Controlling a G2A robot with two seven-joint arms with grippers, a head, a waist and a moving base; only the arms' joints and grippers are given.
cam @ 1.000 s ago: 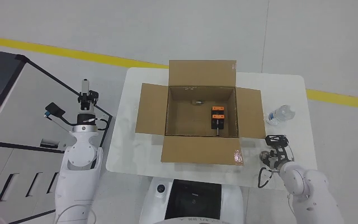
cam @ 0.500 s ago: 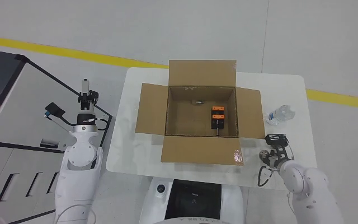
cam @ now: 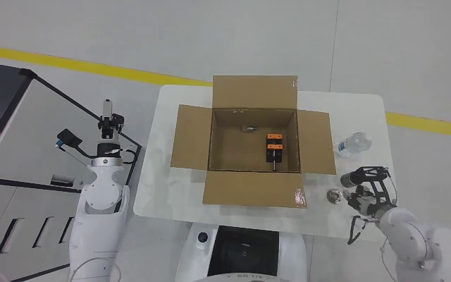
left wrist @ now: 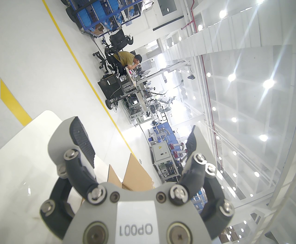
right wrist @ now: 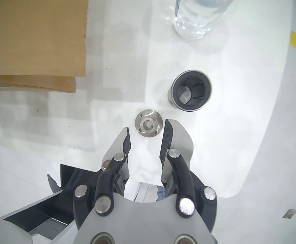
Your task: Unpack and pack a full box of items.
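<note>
Jaws of right gripper (right wrist: 147, 126) standing released; metal flange (right wrist: 149, 123) lying just at tips, black sleeve (right wrist: 190, 93) beyond, bottle (right wrist: 198, 16) farther. Left gripper (left wrist: 134, 124) jaws gaping wide. Open box (cam: 255, 92) sitting between both.

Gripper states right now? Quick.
Left gripper: open, empty.
Right gripper: open, empty; metal flange lies on the table near its fingertips.

Your top camera looked straight down from high above the table (cam: 176, 106) and box (cam: 255, 90). Your left wrist camera sat beside the table, tilted up past the box into the hall (left wrist: 161, 92). Your right wrist camera hung close over the table, facing down; it shared the bottle (right wrist: 198, 16), flange (right wrist: 149, 124) and box with the top view.
</note>
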